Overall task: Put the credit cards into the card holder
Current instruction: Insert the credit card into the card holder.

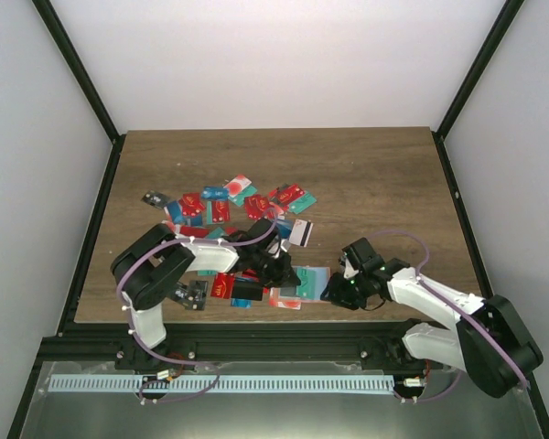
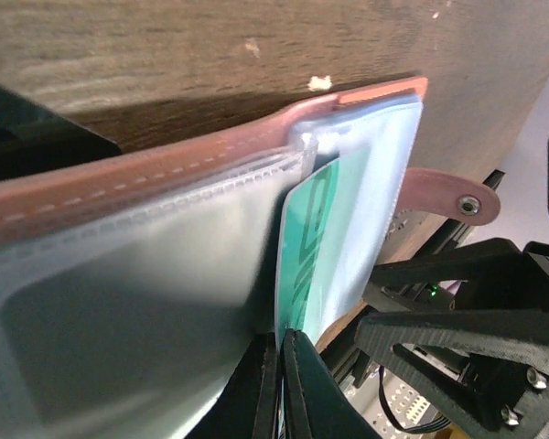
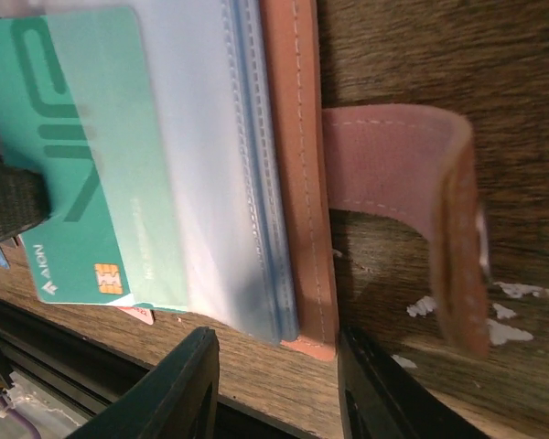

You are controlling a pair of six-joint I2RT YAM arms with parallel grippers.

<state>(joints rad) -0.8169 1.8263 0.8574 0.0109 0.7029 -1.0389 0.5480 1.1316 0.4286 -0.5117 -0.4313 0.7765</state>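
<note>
At the near edge of the table (image 1: pixel 375 183) the card holder (image 3: pixel 297 183) lies open, with a teal card (image 3: pixel 73 165) partway into its clear sleeve (image 3: pixel 206 165). The left gripper (image 2: pixel 279 384) pinches that card. The right gripper (image 3: pixel 274 384) stands parted around the holder's corner, not clamping it. With nothing pinning it, the holder may slide under the push, or the card may snag the sleeve seam and buckle.

L arm (image 1: pixel 151 315), R arm (image 1: pixel 439 311): white links, blk joints, purple cables; R claw (image 3: pixel 274 366) blk plastic.

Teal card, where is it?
The teal card sits upper left in the right wrist view, partly inside the card holder's clear sleeve, pinched by the left gripper.
</note>
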